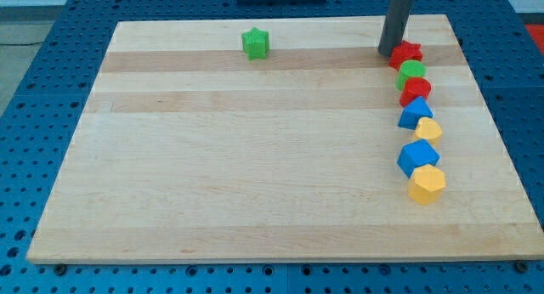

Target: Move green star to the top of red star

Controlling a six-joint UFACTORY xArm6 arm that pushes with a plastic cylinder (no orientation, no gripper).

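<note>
I am working an arm that has no pincer at all, so there is nothing to open or close. It ends in a dark rod, and my tip (388,53) sits on the wooden board (255,175), near the board's top edge on the view's right.

I will use the red star (407,52) as my marker. My tip is right against the red star's left side; I cannot tell if they truly touch. The green star (255,43) is far off to the left of the red star, at about the same height on the board, and it stands all alone.

Below the red star, a row of blocks runs down toward the view's bottom, each one close to the next. First comes a round green block (412,71), just under the red star. Then a red block (416,91), then a blue block (415,113), then a small yellow block (428,129), then another blue block (417,156), and last a yellow block (426,184) with flat sides.

The board lies on a blue table (51,39) full of little holes.
</note>
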